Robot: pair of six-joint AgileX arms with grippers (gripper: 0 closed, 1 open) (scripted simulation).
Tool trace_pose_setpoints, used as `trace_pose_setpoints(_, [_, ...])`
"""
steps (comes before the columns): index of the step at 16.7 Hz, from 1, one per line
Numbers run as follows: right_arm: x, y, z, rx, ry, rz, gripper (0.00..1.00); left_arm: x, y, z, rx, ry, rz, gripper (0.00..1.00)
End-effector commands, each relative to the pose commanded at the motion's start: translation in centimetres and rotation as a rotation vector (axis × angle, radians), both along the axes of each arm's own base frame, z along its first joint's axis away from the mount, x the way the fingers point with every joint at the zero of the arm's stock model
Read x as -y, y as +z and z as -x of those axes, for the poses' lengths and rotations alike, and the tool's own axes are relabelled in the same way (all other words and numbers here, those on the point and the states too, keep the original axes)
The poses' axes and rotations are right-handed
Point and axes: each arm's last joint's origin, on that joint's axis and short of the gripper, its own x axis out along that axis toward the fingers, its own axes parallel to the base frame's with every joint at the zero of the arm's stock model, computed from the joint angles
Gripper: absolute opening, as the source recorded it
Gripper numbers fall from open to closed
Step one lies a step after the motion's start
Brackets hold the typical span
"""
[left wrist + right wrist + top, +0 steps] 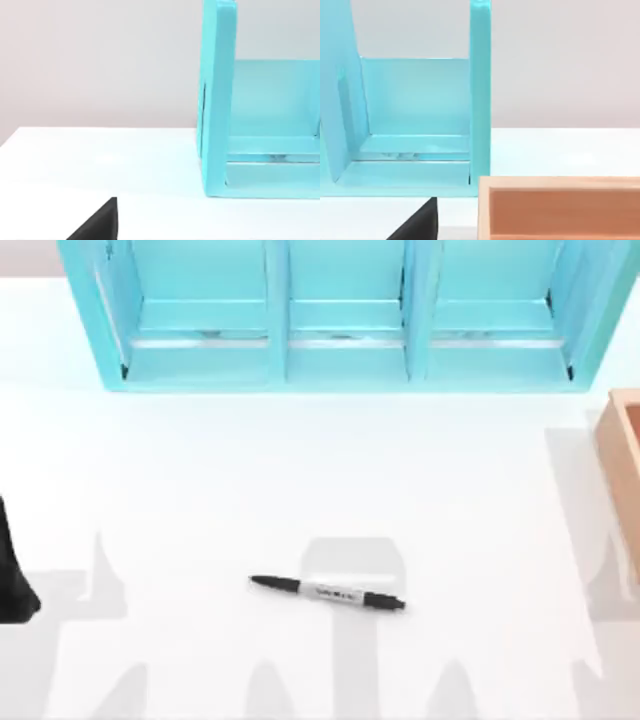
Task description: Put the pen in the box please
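Observation:
The pen (328, 593), black with a pale label round its barrel, lies flat on the white table a little in front of the middle, its tapered end toward the left. The tan box (625, 455) stands at the table's right edge, partly cut off; its thick back wall and hollow inside (560, 207) are close in the right wrist view. A black part of my left arm (15, 575) is at the far left edge, well away from the pen. A dark wedge of my left gripper (97, 224) and one of my right gripper (417, 224) show low in the wrist views.
A large light-blue shelf unit (340, 315) with open compartments spans the back of the table. Its side wall (217, 100) rises ahead in the left wrist view, and its end wall (480, 95) stands just behind the box. White tabletop surrounds the pen.

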Motion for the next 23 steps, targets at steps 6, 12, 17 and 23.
trace_pose_setpoints(6, [-0.6, 1.2, -0.2, -0.08, 0.056, 0.026, 1.0, 0.0, 0.0, 0.0, 0.0, 0.0, 0.0, 1.0])
trace_pose_setpoints(12, [-3.4, 5.8, -2.7, -0.393, 0.26, 0.179, 1.0, 0.0, 0.0, 0.0, 0.0, 0.0, 0.0, 1.0])
trace_pose_setpoints(17, [-9.2, 9.2, -7.7, -0.703, 0.492, 0.418, 1.0, 0.0, 0.0, 0.0, 0.0, 0.0, 0.0, 1.0])
trace_pose_setpoints(23, [-20.4, 8.6, -13.4, -0.998, 0.738, 0.771, 1.0, 0.0, 0.0, 0.0, 0.0, 0.0, 0.0, 1.0])
